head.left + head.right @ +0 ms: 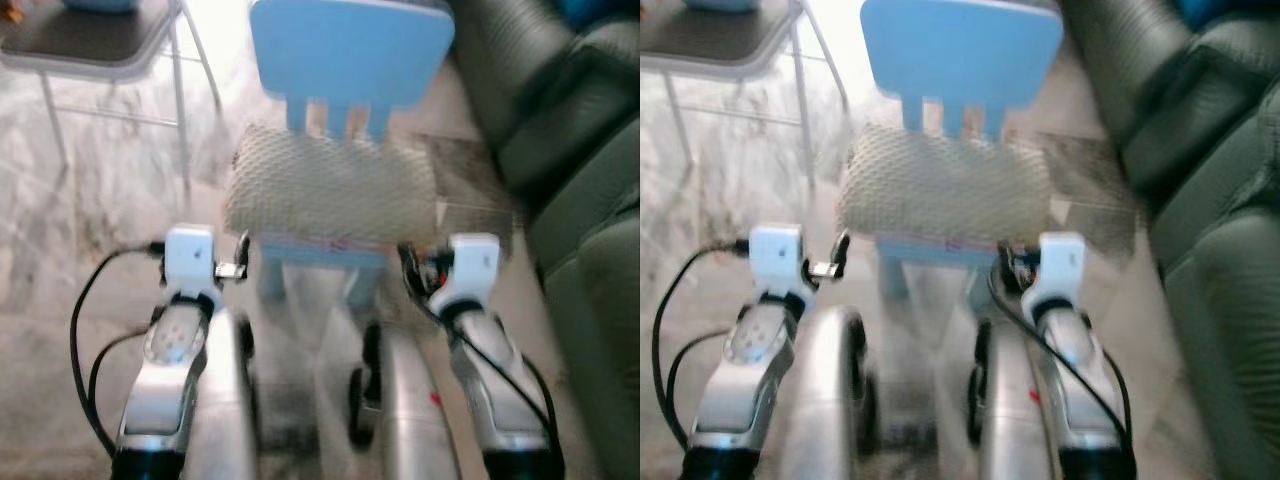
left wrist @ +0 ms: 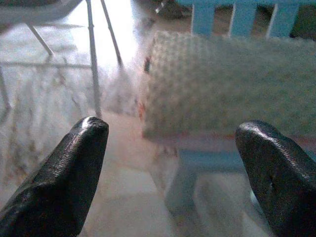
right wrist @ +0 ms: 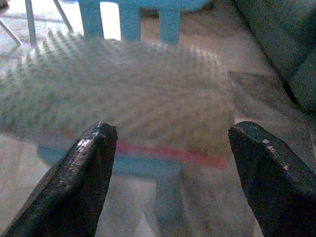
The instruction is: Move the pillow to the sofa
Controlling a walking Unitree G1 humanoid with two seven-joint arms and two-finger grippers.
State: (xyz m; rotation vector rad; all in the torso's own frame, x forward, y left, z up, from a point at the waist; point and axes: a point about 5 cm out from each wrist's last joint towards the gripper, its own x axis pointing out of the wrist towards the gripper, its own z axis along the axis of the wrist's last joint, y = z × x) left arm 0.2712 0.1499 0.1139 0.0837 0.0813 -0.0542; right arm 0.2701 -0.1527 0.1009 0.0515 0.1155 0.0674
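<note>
Just short of the chair's near edge, both grippers are raised side by side. The left gripper (image 2: 170, 163) has its two black fingers spread wide and holds nothing; the right gripper (image 3: 170, 168) is likewise spread wide and empty. Neither touches the pillow.

The pillow (image 1: 330, 190) lies directly beyond the grippers, on the seat of a small blue chair (image 1: 350, 50), its far side against the chair's slatted back. It is pale, with a woven texture and a red strip along its near lower edge. Its long axis runs left to right, across the line of approach, and its near face is turned toward the fingers. The left gripper faces the pillow's left end, partly looking past it to the floor; the right gripper faces the pillow more squarely, toward its right half. Judged from this, the right arm is slightly better placed, though the two grippers bracket the pillow's ends and a two-arm pickup appears possible.

The sofa (image 1: 580, 200), dark and cushioned, stands to the right and runs far to near. A metal-legged chair (image 1: 110, 45) stands far left on the marbled floor (image 1: 90, 190). The head views are blurred.

No containers are in view.
</note>
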